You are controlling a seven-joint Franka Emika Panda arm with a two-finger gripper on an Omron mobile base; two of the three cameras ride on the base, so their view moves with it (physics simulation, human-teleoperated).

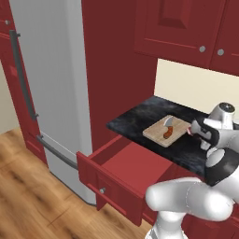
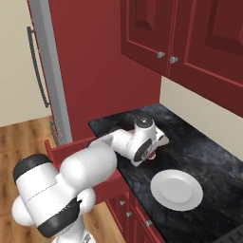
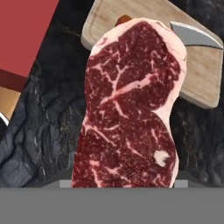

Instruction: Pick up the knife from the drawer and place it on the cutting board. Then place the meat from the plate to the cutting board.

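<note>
In the left base view, a grey fridge [image 1: 51, 93] is filling the left side of the frame above a strip of wooden floor [image 1: 28, 196], and the drawer [image 1: 126, 170] is standing pulled out at lower centre, its flat red inside showing bare. Right of it, the dark stone counter [image 1: 135, 122] is running toward the lower right under red wall cabinets [image 1: 186, 28], and the cutting board [image 1: 166, 130] is lying near the counter's front edge with the knife [image 1: 168, 129] resting on it. In the right base view, the white plate [image 2: 176, 190] is sitting bare at lower right, close to the counter's front edge, with open dark stone stretching behind it. In the hand view, the meat [image 3: 131, 109] is hanging large in the centre, gripped from below by the gripper [image 3: 122, 183], whose jaws are closing partway on its lower end; its upper end is overlapping the board's near corner.
</note>
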